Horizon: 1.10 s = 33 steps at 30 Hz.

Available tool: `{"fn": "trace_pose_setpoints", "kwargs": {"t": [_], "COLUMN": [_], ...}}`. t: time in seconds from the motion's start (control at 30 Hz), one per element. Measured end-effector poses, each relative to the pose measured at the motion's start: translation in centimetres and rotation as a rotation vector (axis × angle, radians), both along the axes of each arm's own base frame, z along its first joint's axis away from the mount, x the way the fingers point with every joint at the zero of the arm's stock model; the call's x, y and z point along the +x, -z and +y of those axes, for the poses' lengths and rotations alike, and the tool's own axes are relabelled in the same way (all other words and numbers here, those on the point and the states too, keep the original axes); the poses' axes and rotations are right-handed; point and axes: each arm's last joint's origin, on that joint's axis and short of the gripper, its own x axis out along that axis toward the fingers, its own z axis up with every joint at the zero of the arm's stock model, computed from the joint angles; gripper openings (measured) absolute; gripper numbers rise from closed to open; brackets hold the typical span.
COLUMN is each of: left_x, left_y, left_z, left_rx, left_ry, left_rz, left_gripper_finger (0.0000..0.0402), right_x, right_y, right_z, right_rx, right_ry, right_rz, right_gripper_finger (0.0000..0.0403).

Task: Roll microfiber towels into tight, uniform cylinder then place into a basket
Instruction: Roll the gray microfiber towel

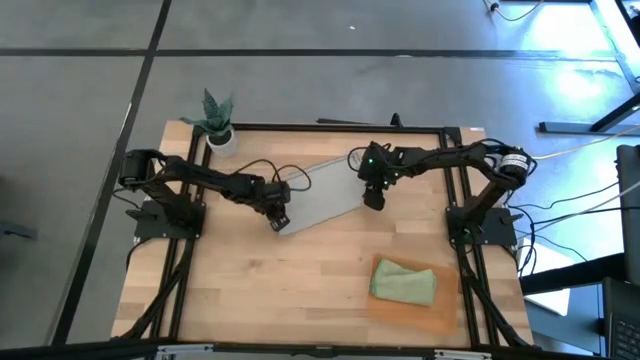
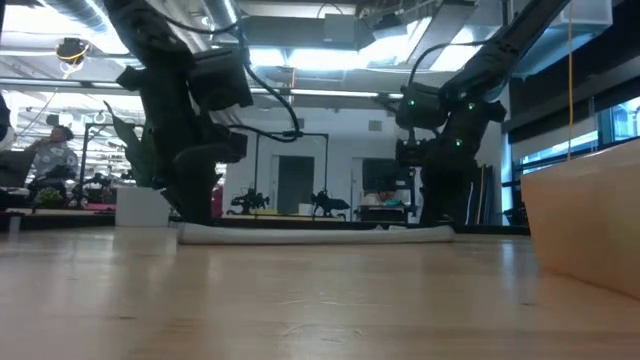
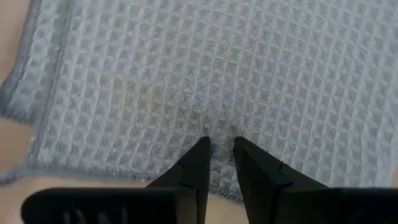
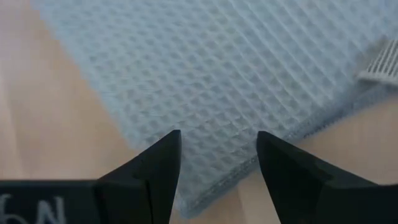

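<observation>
1. 2 towels are in play: the grey towel (image 1: 325, 193) lies flat on the tabletop (image 1: 300, 280), and the sage green towel (image 1: 404, 281) already sits bundled in the basket (image 1: 440, 318), well apart from the grey one.
2. The left gripper (image 3: 219, 144) stands over one end of the grey towel, its fingers parted by only a narrow gap and nothing pinched between them.
3. The right gripper (image 4: 217, 140) hovers at the opposite end of the grey towel, beside its hemmed edge, with fingers spread wider and also empty.
4. The step in hand looks like taking hold of the grey towel's edge to begin the roll.
5. To do it well, both grippers should pinch the same edge of the grey towel, so the first turn starts straight.
6. A tight first fold along that edge matters; a slack start would likely give a loose, uneven cylinder.
7. The potted plant (image 1: 217, 120) stands beyond the grey towel, clear of the work.
</observation>
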Motion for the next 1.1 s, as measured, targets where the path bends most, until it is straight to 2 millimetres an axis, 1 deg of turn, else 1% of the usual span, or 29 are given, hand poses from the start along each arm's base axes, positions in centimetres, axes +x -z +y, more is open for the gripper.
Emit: {"fn": "trace_pose_setpoints", "kwargs": {"t": [0.07, 0.23, 0.37, 0.5, 0.63, 0.73, 0.8, 0.87, 0.97, 1.03, 1.1], "left_x": [0.2, 0.6, 0.9, 1.5, 2.0, 2.2, 2.2, 2.3, 1.5, 0.7, 0.0], "left_y": [0.0, 0.0, -0.1, -0.4, -0.3, -0.5, -1.1, -2.2, -3.4, -4.0, -3.9], "left_z": [-0.9, -3.2, -4.9, -6.5, -7.5, -7.7, -7.5, -7.2, -6.5, -5.7, -4.9], "left_rx": [-0.013, -0.046, -0.071, -0.097, -0.114, -0.128, -0.122, -0.110, -0.036, 0.042, 0.112], "left_ry": [0.008, 0.022, 0.026, 0.051, 0.084, 0.072, 0.077, 0.091, 0.101, 0.070, 0.022], "left_rz": [-0.011, -0.053, -0.100, -0.174, -0.234, -0.256, -0.257, -0.278, -0.258, -0.222, -0.157], "left_gripper_finger": [0.0071, 0.0071, 0.0071, 0.0071, 0.0071, 0.0071, 0.0071, 0.0071, 0.0071, 0.0071, 0.0071], "right_x": [0.0, 0.6, 1.1, 1.3, 1.4, 1.2, 1.5, 1.8, 2.0, 2.2, 2.3], "right_y": [0.7, 1.5, 1.4, 1.0, 0.7, 0.4, -0.7, -2.1, -3.6, -3.8, -3.4], "right_z": [-0.3, -0.6, -1.0, -2.0, -3.1, -3.7, -3.9, -3.8, -3.0, -2.4, -1.7], "right_rx": [0.010, -0.009, -0.078, -0.112, -0.145, -0.146, -0.120, -0.054, 0.133, 0.210, 0.232], "right_ry": [0.007, 0.008, 0.029, 0.060, 0.094, 0.115, 0.105, 0.071, 0.028, 0.030, 0.032], "right_rz": [0.017, 0.002, -0.017, -0.050, -0.109, -0.115, -0.130, -0.157, -0.177, -0.182, -0.169], "right_gripper_finger": [0.0210, 0.0210, 0.0210, 0.0210, 0.0210, 0.0210, 0.0210, 0.0210, 0.0210, 0.0210, 0.0210]}}
